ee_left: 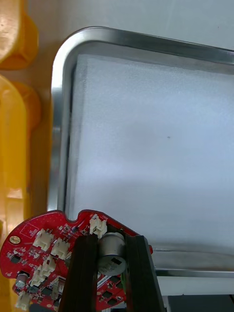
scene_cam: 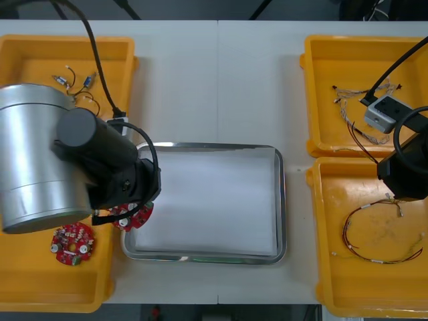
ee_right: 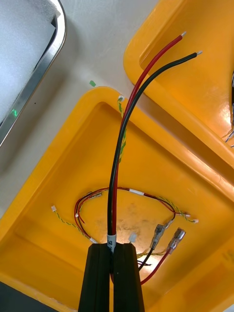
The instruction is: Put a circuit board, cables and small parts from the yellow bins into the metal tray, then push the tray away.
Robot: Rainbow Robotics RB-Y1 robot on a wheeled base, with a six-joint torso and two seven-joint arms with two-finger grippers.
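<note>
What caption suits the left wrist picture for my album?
Left gripper, shut on a round red circuit board, at the rim of the white-lined metal tray.

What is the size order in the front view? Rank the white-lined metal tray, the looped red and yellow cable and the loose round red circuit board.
Largest: white-lined metal tray.
Next: looped red and yellow cable, counting its whole loop.
Smallest: loose round red circuit board.
All lie at one level, so nearness barely matters.
</note>
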